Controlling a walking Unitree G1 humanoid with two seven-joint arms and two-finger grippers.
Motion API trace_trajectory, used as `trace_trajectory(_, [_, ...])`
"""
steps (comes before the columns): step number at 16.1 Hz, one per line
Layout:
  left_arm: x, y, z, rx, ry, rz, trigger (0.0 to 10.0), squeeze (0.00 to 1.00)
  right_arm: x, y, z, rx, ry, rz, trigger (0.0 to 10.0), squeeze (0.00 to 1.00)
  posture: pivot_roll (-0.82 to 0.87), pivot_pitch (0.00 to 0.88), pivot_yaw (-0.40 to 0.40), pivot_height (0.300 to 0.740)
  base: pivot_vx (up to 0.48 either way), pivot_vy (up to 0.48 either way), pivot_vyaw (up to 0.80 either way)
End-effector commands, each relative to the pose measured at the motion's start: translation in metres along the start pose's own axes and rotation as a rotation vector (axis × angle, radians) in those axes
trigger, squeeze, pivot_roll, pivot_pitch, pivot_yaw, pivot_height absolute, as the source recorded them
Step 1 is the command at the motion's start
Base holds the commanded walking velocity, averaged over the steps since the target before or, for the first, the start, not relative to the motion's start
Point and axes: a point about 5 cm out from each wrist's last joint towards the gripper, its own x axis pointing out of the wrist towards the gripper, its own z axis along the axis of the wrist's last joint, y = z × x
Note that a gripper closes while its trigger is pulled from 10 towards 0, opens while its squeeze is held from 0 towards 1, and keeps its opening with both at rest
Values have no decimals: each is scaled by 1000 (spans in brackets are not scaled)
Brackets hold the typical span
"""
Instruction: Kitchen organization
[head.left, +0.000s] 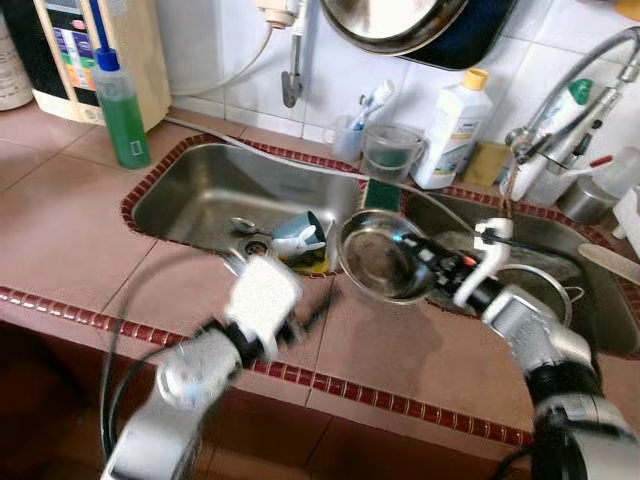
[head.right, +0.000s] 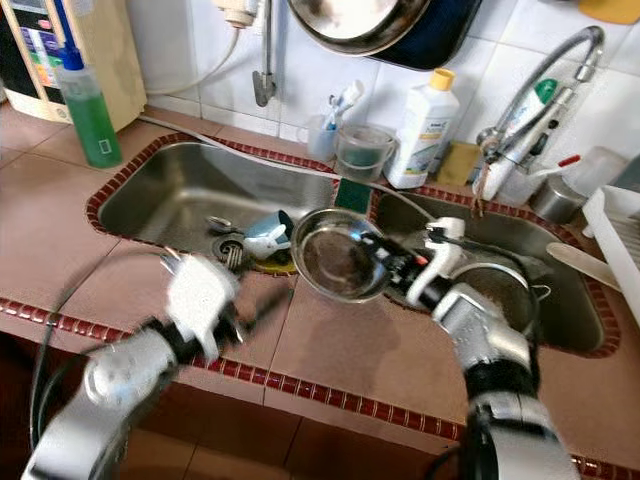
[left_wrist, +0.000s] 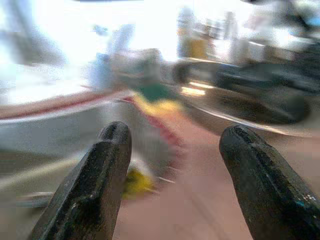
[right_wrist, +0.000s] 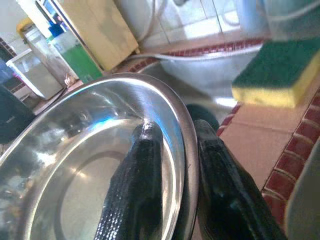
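Tiled counter (head.left: 60, 240), double sink (head.left: 190, 190): I see round shiny steel bowl (head.left: 385, 262) rim pinched by right gripper (head.left: 428, 258); left gripper (left_wrist: 172, 150) spread, empty.

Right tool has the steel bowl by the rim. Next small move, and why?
Probably lift the steel bowl slightly and carry it off the divider. The right tool is pinched on its rim, one finger inside, one outside, so the grip looks set. The bowl sits tilted over the sink edge, and the left tool is open, holding nothing.
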Motion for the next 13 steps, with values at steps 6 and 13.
trace_trajectory(6, [3, 48, -7, -93, 4, 253, 10000, 0, -4, 32, 30, -73, -249, 46, 10000, 0, 19, 0, -114, 732, 0, 0, 0])
trace_trajectory(13, [9, 66, -12, -152, 15, 298, 10000, 0, 5, 52, 16, -32, -294, -18, 10000, 0, 2, 0, -97, 732, 0, 118, 0])
